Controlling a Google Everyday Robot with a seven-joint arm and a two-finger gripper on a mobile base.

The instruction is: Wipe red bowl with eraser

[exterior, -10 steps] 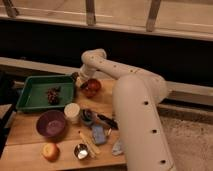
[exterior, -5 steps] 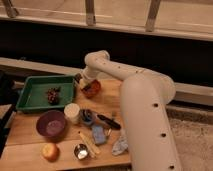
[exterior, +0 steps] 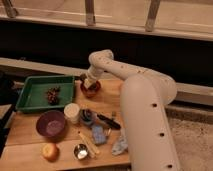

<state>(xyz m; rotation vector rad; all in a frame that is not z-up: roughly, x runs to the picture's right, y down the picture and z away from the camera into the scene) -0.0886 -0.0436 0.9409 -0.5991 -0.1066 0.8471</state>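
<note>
The gripper is positioned directly over the red bowl, at the far middle of the bench. The fingers are above the bowl's mouth, and whether they are spread or closed cannot be determined. The eraser cannot be picked out; it is probably held at the gripper tip above the bowl, but this is not confirmed.

Step in hand, as judged: moving over the bowl, before any contact. The next move calls for light downward pressure and a short sweeping or circular stroke along the bowl's inner wall. The bowl is small and light, so excess side force is likely to push it across the bench.

Materials and shapes:
- Red bowl: small, round, orange-red rim, darker glossy interior; a hard, smooth surface.
- Arm: cream-white, smooth, tubular shell with rounded joints.
- Bench: pale wood, flat, matte.
- Green tray: rectangular, raised walls, just left of the red bowl, holding a dark clustered item.
- Purple bowl: larger, dark, round, near left.
- White cup: cylindrical, right of the purple bowl.
- Blue sponge: soft block, near middle.
- Black-handled tool: slim, lying flat beyond the sponge.
</note>
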